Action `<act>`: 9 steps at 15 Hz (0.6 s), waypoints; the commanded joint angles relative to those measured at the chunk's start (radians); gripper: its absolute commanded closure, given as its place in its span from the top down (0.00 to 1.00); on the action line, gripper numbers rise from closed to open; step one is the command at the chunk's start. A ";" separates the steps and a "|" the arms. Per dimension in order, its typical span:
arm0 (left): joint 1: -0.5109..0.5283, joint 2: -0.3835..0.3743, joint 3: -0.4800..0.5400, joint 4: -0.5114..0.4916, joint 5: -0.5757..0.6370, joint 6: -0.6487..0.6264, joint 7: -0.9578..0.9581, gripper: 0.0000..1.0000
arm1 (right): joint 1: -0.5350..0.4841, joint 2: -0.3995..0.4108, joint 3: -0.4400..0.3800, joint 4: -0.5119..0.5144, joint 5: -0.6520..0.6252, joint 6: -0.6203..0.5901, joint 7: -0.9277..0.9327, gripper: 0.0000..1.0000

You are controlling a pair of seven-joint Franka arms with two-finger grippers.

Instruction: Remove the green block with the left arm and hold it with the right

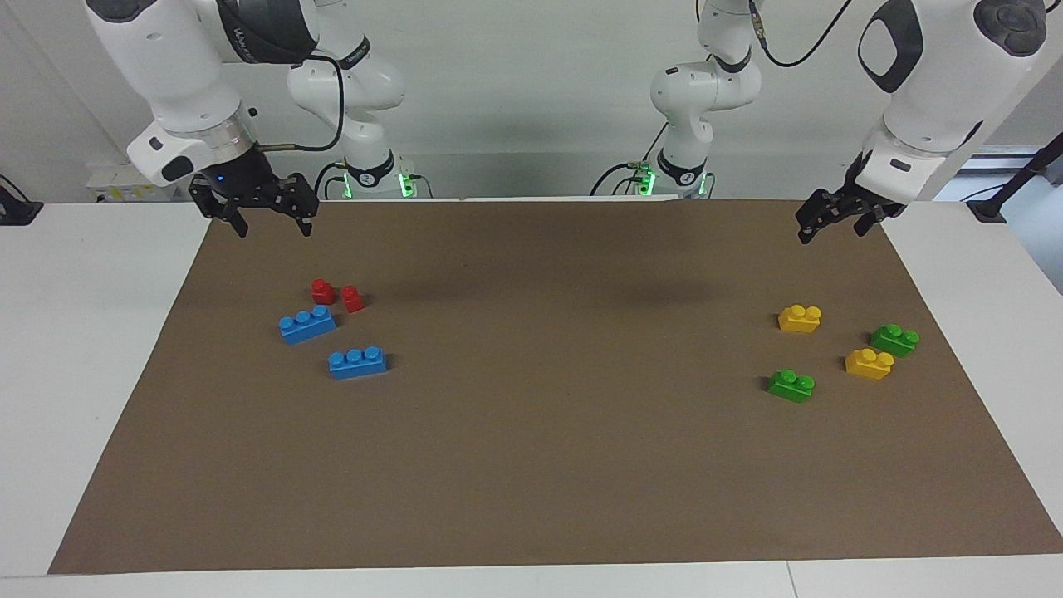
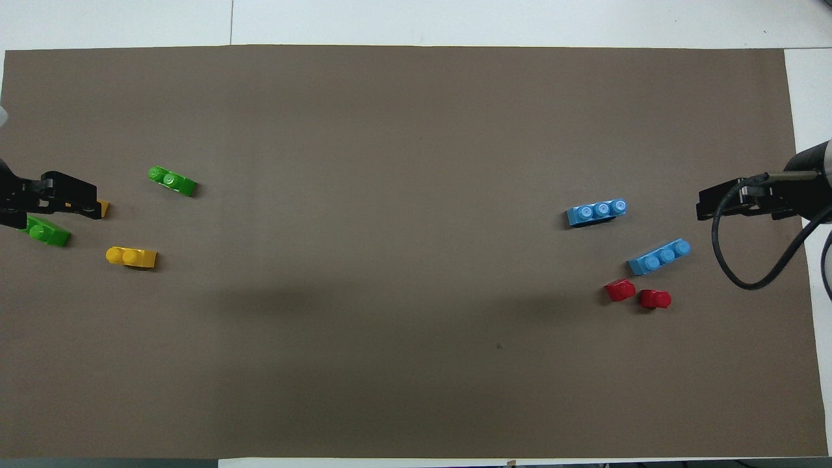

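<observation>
Left gripper (image 1: 833,218) raised at upper right of the facing view, fingers spread, holding nothing, over the brown mat (image 1: 531,465) near its top edge. Right gripper (image 1: 264,212) raised at upper left of the same view, fingers apart, empty, over the mat's corner. One green block (image 1: 791,385) sits on the mat, right of centre; second green block (image 1: 894,340) further right, just beside a yellow brick (image 1: 869,364). Another yellow brick (image 1: 800,318) above them. Left side of that view: two red bricks (image 1: 336,295), two blue bricks (image 1: 332,342). All blocks loose, untouched.
</observation>
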 commanded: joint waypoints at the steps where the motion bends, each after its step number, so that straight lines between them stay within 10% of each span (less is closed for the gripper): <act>1: -0.009 -0.025 0.005 -0.011 0.003 -0.016 0.030 1.00 | -0.014 0.007 0.004 0.014 -0.002 -0.036 -0.017 1.00; 9: -0.008 -0.032 0.017 -0.017 -0.059 0.038 0.030 1.00 | -0.012 0.006 0.003 0.014 -0.003 -0.049 0.003 1.00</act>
